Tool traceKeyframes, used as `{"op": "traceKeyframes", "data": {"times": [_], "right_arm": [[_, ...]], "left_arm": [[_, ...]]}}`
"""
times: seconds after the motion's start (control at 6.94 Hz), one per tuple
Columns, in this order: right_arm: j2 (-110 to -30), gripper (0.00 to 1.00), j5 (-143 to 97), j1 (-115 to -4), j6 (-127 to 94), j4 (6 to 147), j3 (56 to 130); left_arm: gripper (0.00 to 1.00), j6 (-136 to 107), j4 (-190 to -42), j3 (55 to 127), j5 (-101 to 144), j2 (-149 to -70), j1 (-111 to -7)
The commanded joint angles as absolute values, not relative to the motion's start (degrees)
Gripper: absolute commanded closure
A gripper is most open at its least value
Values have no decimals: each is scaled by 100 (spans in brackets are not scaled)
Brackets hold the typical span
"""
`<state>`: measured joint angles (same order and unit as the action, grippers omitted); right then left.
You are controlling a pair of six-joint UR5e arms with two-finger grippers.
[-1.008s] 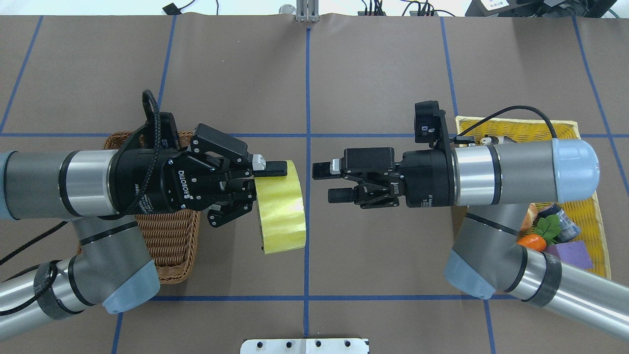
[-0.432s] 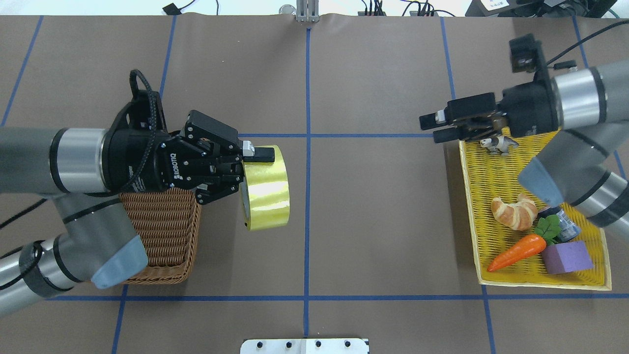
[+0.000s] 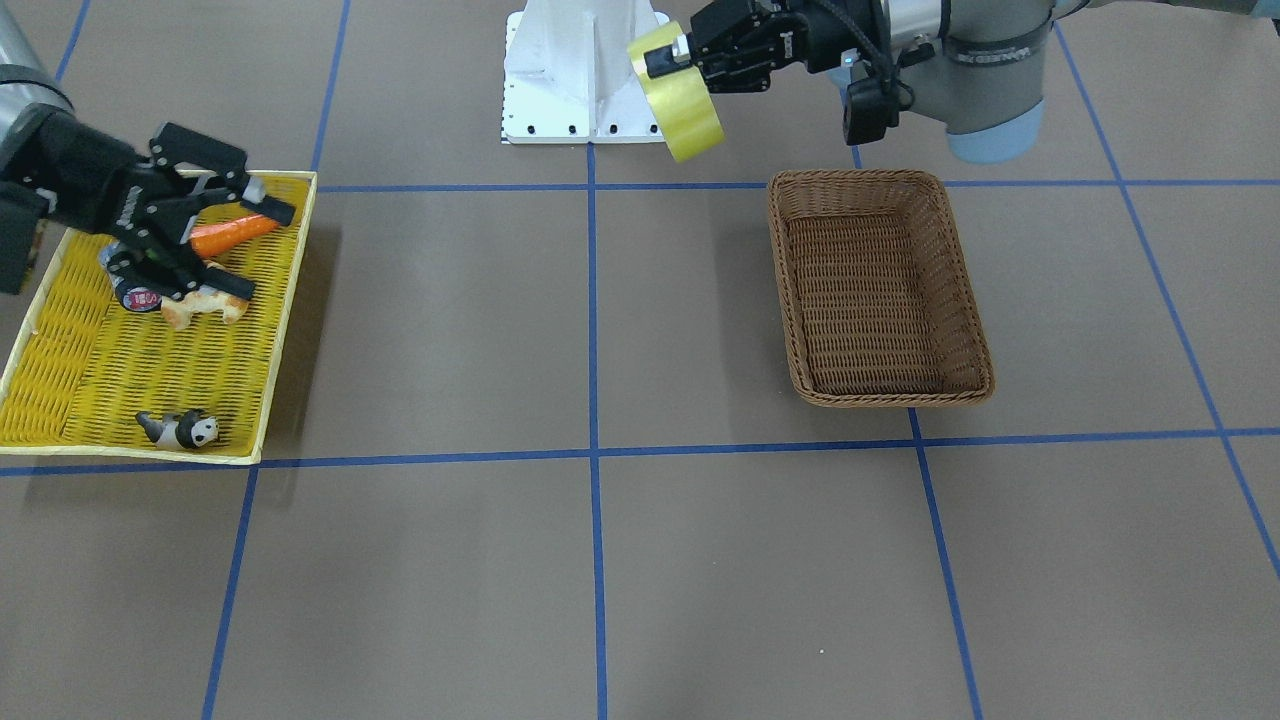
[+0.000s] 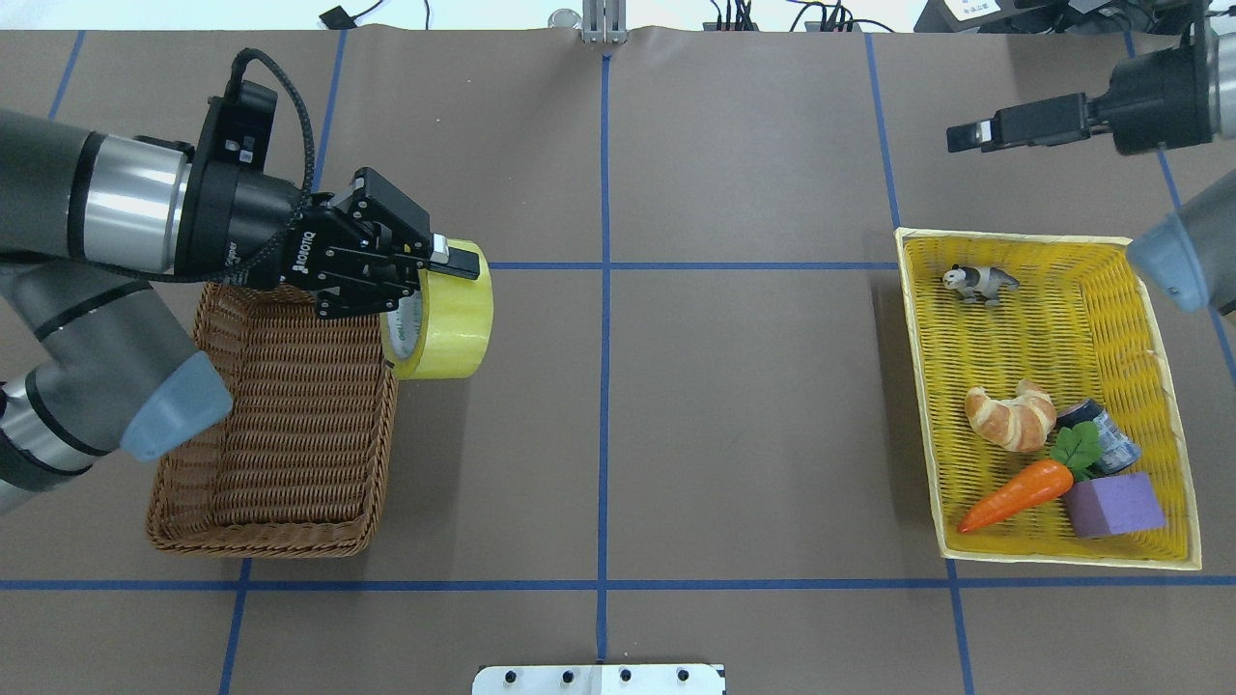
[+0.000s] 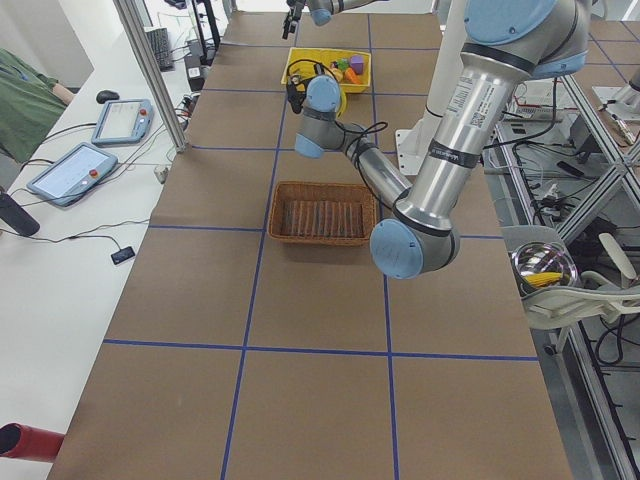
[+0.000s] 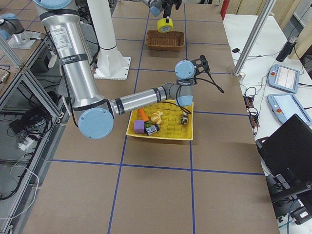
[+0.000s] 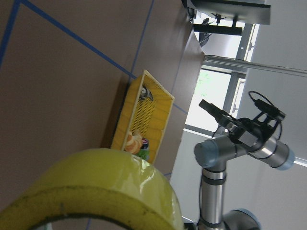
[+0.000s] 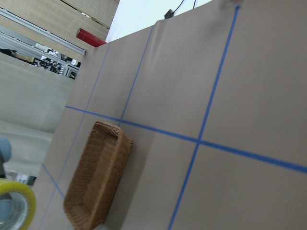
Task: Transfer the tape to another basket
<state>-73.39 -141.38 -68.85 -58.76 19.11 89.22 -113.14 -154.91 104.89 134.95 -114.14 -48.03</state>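
Front-facing view: the left end effector (image 3: 668,62) is clamped on the tape (image 3: 692,115), which is raised clear of the table (image 3: 600,560). The right end effector (image 3: 250,250), fingers apart, is above the yellow tray (image 3: 60,425) at the table's right end. Overhead view: the tape overlaps the far, centre-side corner of the basket (image 4: 261,545), in the table's left half.

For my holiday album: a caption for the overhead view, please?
Left gripper holds the yellow tape roll aloft near the brown wicker basket.
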Motion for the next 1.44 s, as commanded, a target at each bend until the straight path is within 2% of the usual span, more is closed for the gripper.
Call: {"op": "traceKeyframes", "data": {"times": [0.0,0.29,1.01,1.3], "right_arm": [[-7339,0,-14107,-7591,-4139,3342,8947],[-7444,0,-14054,-7926,-2092,4529,8947],[-8041,0,-13807,-8077,128,6052,8973],[-8086,0,-13808,-8077,796,7628,9366]], "left_arm": [[100,-9649,-13595,10547,14141,-11391,-5211],[100,-8251,-12355,10573,14124,-11224,-5133],[100,-5006,-9707,10862,13099,-10996,-4897],[100,-4624,-9082,10863,12605,-10863,-4502]]}}
